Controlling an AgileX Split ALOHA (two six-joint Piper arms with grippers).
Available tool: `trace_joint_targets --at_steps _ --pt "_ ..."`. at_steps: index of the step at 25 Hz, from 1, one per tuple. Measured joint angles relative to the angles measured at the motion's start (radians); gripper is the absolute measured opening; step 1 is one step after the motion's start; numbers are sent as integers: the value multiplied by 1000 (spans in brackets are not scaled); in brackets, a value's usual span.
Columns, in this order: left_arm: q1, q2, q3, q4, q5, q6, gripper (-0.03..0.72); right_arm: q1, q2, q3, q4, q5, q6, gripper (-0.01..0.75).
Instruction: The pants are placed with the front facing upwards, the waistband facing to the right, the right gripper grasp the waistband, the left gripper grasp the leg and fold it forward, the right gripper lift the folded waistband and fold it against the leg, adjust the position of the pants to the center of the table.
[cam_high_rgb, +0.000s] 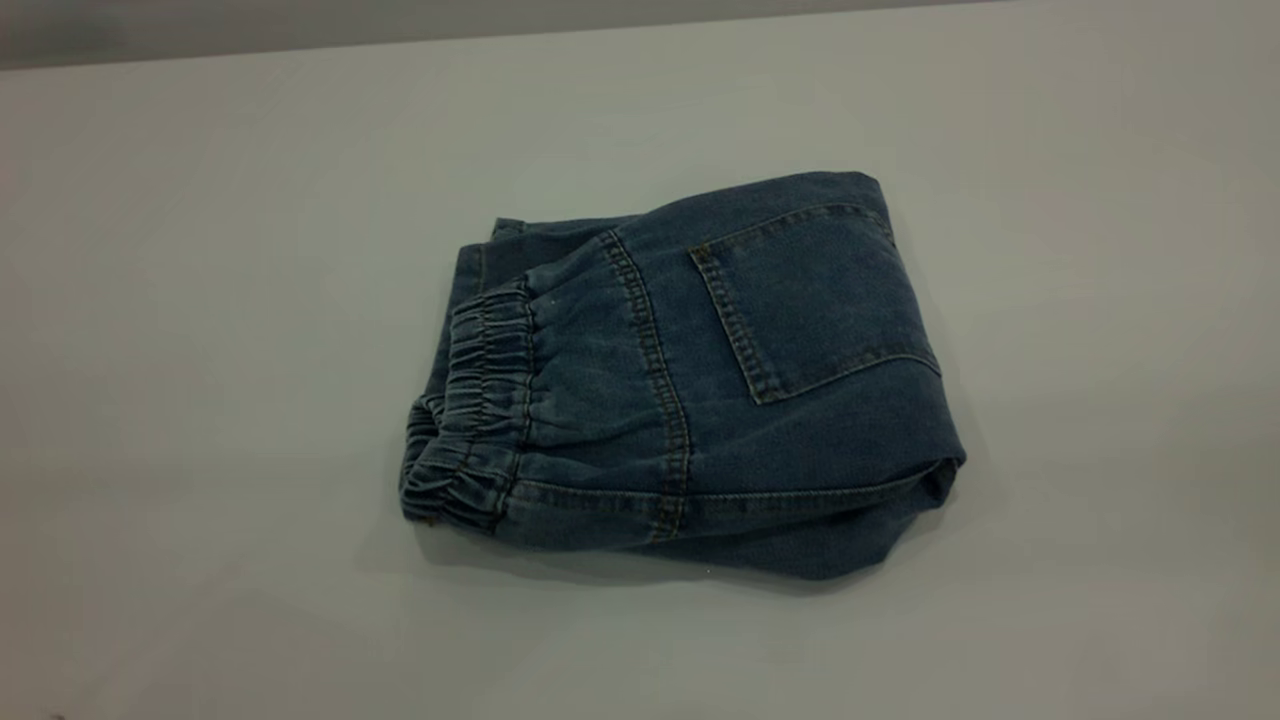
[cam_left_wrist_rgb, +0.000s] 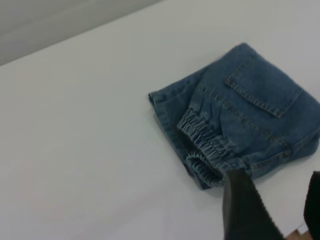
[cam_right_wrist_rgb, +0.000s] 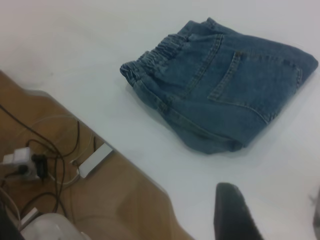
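Observation:
The pants (cam_high_rgb: 700, 400) lie folded into a compact blue denim bundle near the middle of the table (cam_high_rgb: 200, 300), back patch pocket (cam_high_rgb: 810, 295) on top. The gathered waistband (cam_high_rgb: 485, 400) points to the left side of the exterior view. Neither arm appears in the exterior view. In the left wrist view my left gripper (cam_left_wrist_rgb: 277, 210) hangs open above bare table, high up and well away from the waistband (cam_left_wrist_rgb: 205, 147) and touching nothing. In the right wrist view my right gripper (cam_right_wrist_rgb: 275, 215) is open and empty, well back from the pants (cam_right_wrist_rgb: 225, 85).
The table's near edge (cam_right_wrist_rgb: 125, 155) shows in the right wrist view, with wooden floor, a power strip (cam_right_wrist_rgb: 25, 162) and loose cables below it. The table's far edge (cam_high_rgb: 300, 45) runs along the top of the exterior view.

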Motion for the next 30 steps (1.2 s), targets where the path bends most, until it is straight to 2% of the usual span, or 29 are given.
trace_joint_targets --at_steps 11,16,21,23,26,30 --pt "0 -197 137 29 56 -40 302 0 -3 0 1 -1 -3 293" --pt "0 -249 155 28 90 -39 300 0 -2 0 1 -1 -3 293" --pt "0 -272 154 26 76 -38 300 -5 -3 0 1 0 -3 293" --pt "0 -272 154 25 76 -38 300 -39 -3 0 1 0 -3 293" --pt "0 -272 154 25 76 -38 300 -148 -3 0 1 0 -3 293" --pt "0 -272 154 25 76 -38 300 -375 -5 0 1 0 -3 293"
